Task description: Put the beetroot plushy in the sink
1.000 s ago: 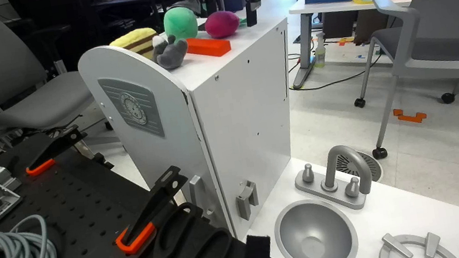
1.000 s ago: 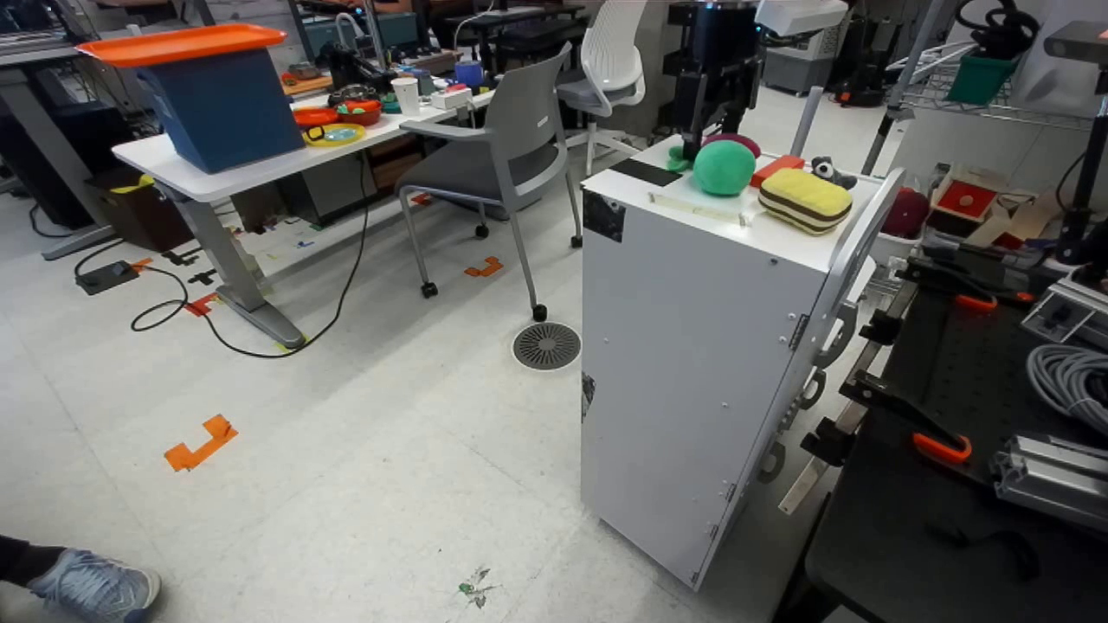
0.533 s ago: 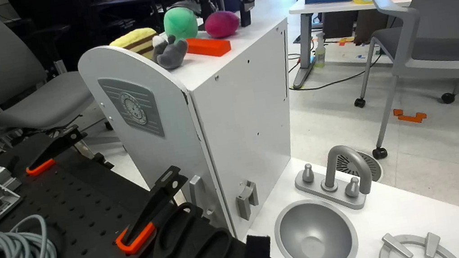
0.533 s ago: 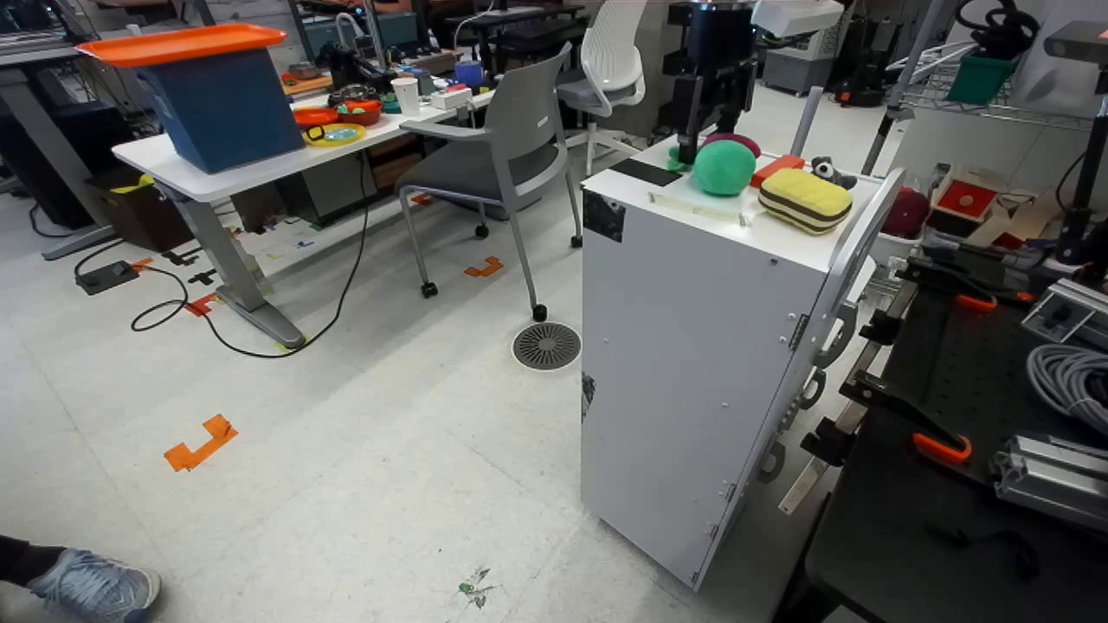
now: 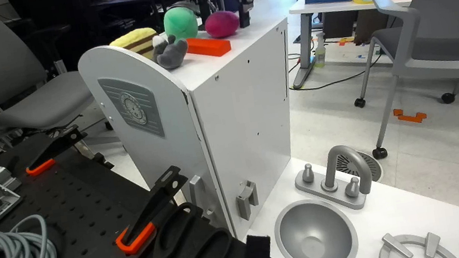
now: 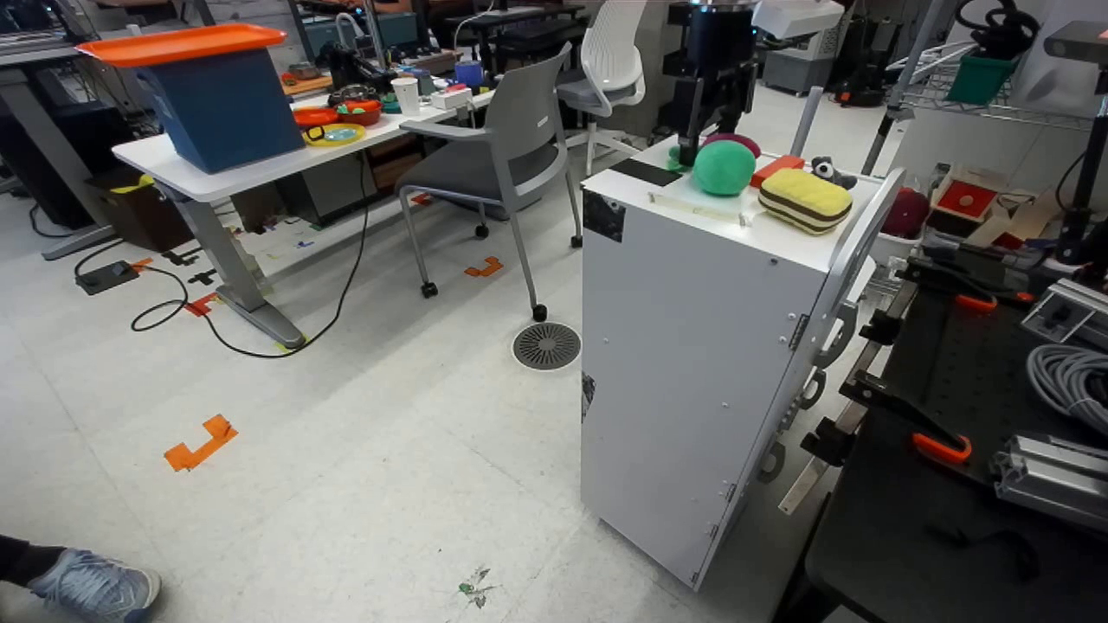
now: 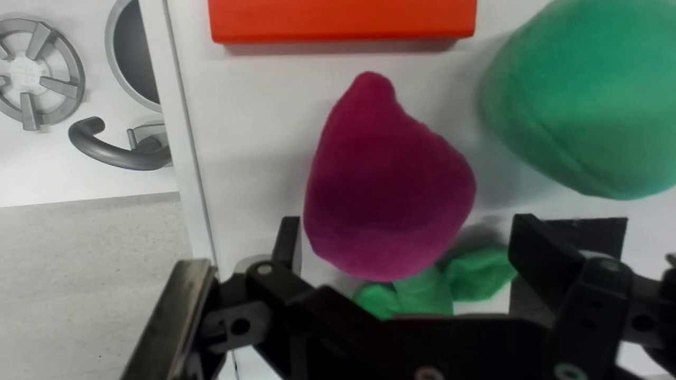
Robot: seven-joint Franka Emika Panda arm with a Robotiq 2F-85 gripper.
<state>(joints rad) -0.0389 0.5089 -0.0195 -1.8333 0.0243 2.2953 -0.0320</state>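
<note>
The black two-fingered gripper (image 7: 406, 229) has its fingers spread, pinching nothing. Over the last second it has slid toward 9 o'clock above the tall white cabinet (image 5: 248, 99) in an exterior view, with scarcely any shift in the latest half second. The soft magenta beetroot plushy with green leaves (image 7: 388, 184) has not moved: it lies on the cabinet top, its leafy end between the fingers in the wrist view and its tapered end pointing to 12 o'clock. The 9 o'clock fingertip is just beside it, touching or not I cannot tell; the 3 o'clock one stands apart. I judge the lining-up nearly done and the grasp still to come. Farther out, at 2 o'clock, the round green plush ball (image 7: 586, 100) could get nudged. The round grey metal-look sink (image 7: 129, 53) lies lower, at 10 o'clock.
</note>
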